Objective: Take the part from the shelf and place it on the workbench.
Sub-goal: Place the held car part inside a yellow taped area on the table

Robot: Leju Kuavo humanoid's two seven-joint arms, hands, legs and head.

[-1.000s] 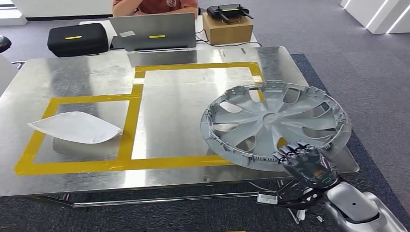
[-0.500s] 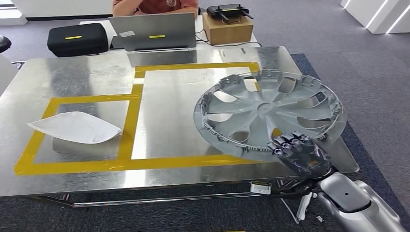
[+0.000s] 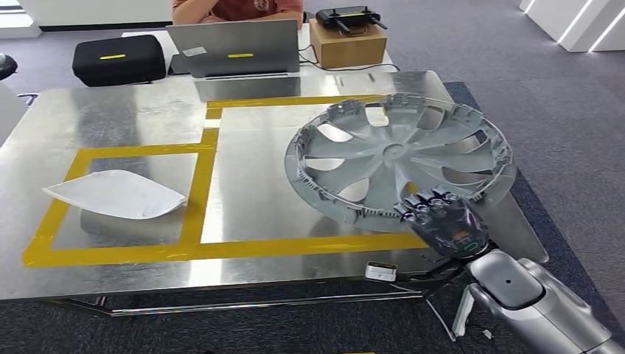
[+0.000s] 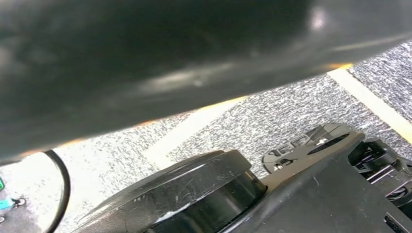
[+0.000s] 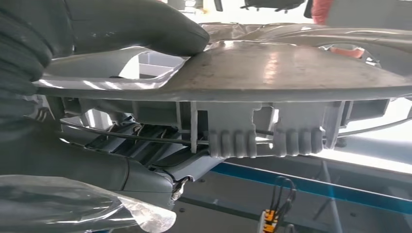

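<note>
Right hand (image 3: 442, 225) grips near rim of grey wheel cover (image 3: 398, 158), thumb (image 5: 145, 26) pressed on underside. Cover tilted above bench (image 3: 133, 118), over right end of yellow tape outline (image 3: 199, 188). White sheet (image 3: 114, 193) lies at outline's left end.

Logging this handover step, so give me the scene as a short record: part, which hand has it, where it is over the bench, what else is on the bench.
part: grey hubcap, inner side up
held by: right hand, gripping the near rim; thumb under the rim
position: over the right side of the metal workbench, tilted; contact with the bench cannot be told
bench markings: yellow tape outlining two rectangles
other item on bench: white flat piece in the left rectangle
behind bench: laptop, black case, cardboard box, a person
</note>
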